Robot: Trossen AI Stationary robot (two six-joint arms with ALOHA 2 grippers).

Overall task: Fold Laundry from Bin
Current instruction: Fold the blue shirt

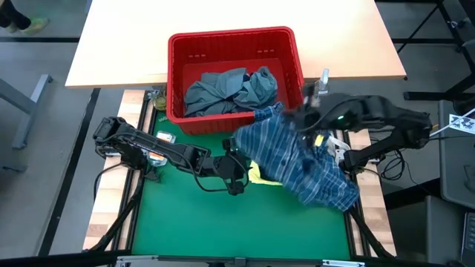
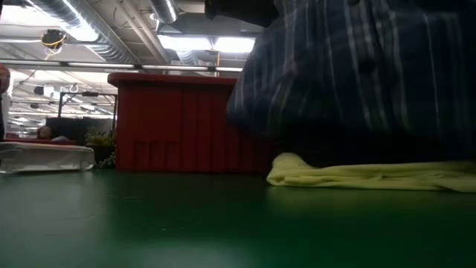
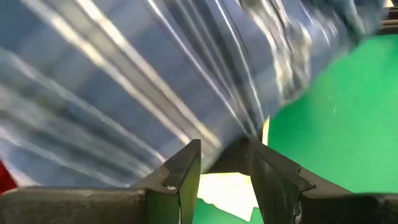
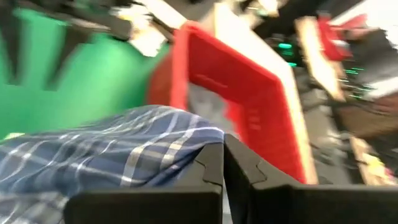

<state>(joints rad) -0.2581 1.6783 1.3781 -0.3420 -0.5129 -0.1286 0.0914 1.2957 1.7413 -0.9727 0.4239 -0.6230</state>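
one green mat (image 1: 223,222) under ceiling ducts (image 2: 74,22)

The plaid shirt (image 1: 304,159) is soft woven cloth, finely striped and rumpled. The bin (image 1: 286,55) is glossy red plastic with ribbed, slotted walls. A matt green mat (image 1: 200,222) covers the pale, smooth wooden counter (image 1: 126,44). The yellow garment (image 2: 372,173) looks like soft, creased cloth.
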